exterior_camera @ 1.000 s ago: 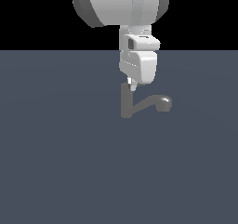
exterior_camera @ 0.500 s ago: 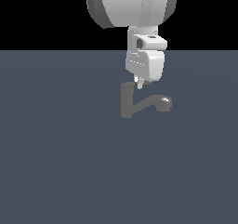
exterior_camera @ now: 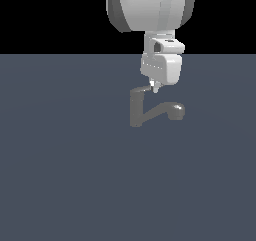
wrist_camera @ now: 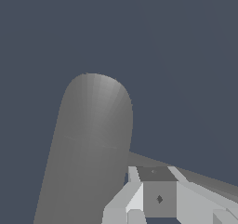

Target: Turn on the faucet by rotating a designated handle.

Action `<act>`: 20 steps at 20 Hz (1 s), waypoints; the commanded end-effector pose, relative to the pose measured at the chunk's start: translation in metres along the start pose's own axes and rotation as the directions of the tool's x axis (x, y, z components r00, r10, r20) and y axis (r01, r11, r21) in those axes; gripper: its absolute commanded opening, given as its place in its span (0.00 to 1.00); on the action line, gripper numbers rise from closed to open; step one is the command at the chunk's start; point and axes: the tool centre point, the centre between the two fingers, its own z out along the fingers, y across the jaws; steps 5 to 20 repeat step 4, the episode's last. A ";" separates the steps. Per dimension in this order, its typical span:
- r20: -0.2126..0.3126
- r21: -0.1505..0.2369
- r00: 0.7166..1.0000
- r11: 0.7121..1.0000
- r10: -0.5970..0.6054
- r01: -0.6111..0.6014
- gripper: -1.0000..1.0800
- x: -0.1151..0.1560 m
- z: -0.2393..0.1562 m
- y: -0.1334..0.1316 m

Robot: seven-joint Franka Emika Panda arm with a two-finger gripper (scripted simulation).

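The faucet is a dull grey tap standing on the dark floor, with an upright post and a slanted spout ending in a rounded knob. Its handle is a thin lever that sticks out from the post's top toward the exterior view's right. My gripper hangs straight down with its fingertips at the lever's outer end, touching or nearly touching it. The fingers look pressed together, with nothing held. In the wrist view a thick rounded faucet part fills the middle. The thin handle runs under my fingers.
A flat dark blue-grey floor surrounds the faucet on every side. My white arm body rises above the gripper against a black background.
The arm and gripper have slid steadily toward the exterior view's right at about the same height. The thin lever now shows beside the fingertips, pointing right from the post top.
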 end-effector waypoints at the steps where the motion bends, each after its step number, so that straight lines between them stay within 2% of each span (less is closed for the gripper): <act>1: -0.009 0.000 0.999 0.999 0.041 -0.041 0.00 0.032 0.002 0.005; 3: -0.009 0.000 0.999 0.999 0.045 -0.045 0.00 0.040 0.002 0.002; 20: -0.009 0.000 0.999 0.999 0.045 -0.045 0.00 0.040 0.002 0.002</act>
